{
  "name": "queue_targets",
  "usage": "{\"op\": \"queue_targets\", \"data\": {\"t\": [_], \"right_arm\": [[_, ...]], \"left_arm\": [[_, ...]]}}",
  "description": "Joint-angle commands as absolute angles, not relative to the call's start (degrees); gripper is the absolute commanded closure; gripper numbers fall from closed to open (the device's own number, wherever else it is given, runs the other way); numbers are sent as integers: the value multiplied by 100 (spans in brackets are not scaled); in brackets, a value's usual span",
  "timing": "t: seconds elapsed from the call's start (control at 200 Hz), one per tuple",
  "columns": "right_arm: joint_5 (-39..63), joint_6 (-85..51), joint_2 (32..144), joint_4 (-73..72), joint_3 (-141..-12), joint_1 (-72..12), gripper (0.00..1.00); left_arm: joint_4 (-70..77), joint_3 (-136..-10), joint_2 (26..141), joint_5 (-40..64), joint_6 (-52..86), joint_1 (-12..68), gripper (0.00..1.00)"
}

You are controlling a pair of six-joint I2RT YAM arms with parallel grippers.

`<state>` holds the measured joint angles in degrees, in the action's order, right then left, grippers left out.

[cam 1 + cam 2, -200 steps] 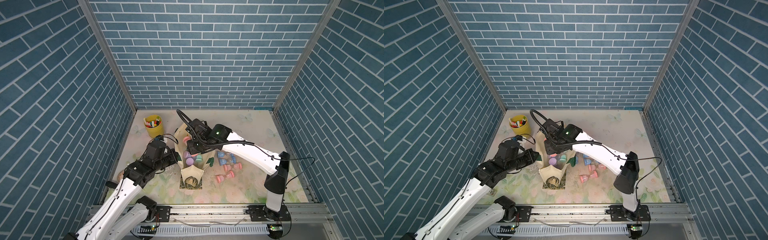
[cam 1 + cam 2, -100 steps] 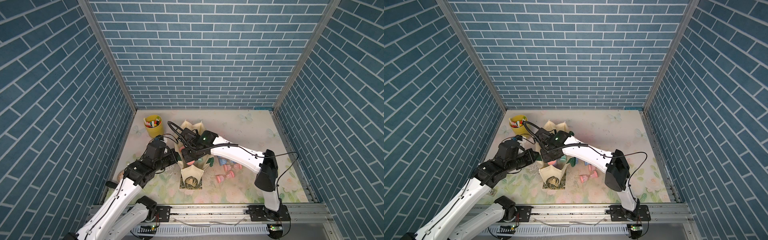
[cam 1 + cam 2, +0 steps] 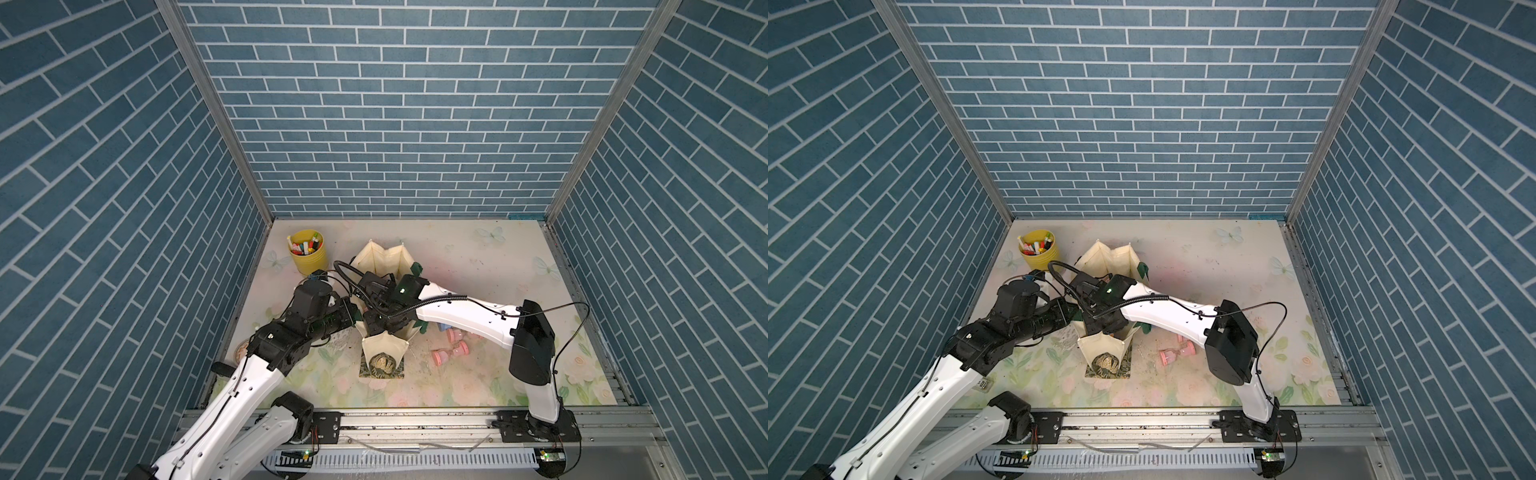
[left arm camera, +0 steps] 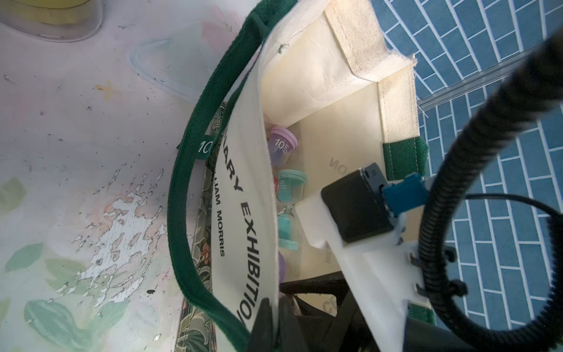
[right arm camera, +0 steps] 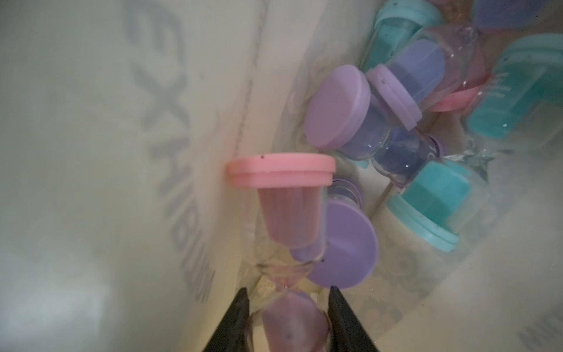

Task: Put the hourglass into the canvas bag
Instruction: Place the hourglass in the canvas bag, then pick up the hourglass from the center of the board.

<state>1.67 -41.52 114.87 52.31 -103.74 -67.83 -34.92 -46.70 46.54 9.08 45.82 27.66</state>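
The left gripper (image 4: 273, 317) is clamped tight on the rim of the canvas bag (image 3: 384, 347)'s side wall. Inside the bag, the right gripper (image 5: 288, 315) pinches a pink hourglass (image 5: 286, 210) near its waist. Its cap seemingly touches the cloth, beside other hourglasses (image 5: 338, 109). Farther back stands a yellow cup (image 3: 309, 259).

The canvas bag (image 4: 243, 195) is coarse matt cream cloth with a woven dark green strap (image 4: 179, 213). Inside it, the pink hourglass (image 5: 289, 207) is glossy clear glass with smooth matt plastic caps; my right gripper (image 5: 288, 289) has matt black fingers (image 5: 342, 323). Beside the bag, the table (image 4: 61, 122) sheet is smooth, flaking.
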Motion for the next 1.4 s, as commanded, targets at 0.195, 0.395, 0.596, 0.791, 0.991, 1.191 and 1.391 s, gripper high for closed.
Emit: {"op": "queue_targets", "data": {"t": [0.195, 0.395, 0.596, 0.791, 0.991, 1.191, 1.391], "right_arm": [[-345, -4246, 10956, 5571, -10544, -6755, 50], [-544, -4128, 10718, 5754, -10720, -6721, 37], [-949, -4061, 10551, 6118, -11011, -6696, 36], [-1788, -4305, 9967, 6420, -10826, -6459, 41], [-1953, -4735, 8978, 6224, -9789, -5769, 55], [-1510, -4867, 8372, 5984, -8933, -4919, 55], [-753, -5036, 8524, 5478, -8255, -4333, 58]], "left_arm": [[-3563, -4635, 4645, 910, 4546, 2733, 100], [-3554, -4605, 4646, 903, 4541, 2738, 100], [-3555, -4608, 4653, 909, 4536, 2733, 100], [-3564, -4635, 4656, 913, 4530, 2738, 100], [-3559, -4627, 4663, 908, 4530, 2736, 100], [-3549, -4606, 4692, 921, 4521, 2736, 100], [-3516, -4617, 4688, 909, 4521, 2734, 100]]}}
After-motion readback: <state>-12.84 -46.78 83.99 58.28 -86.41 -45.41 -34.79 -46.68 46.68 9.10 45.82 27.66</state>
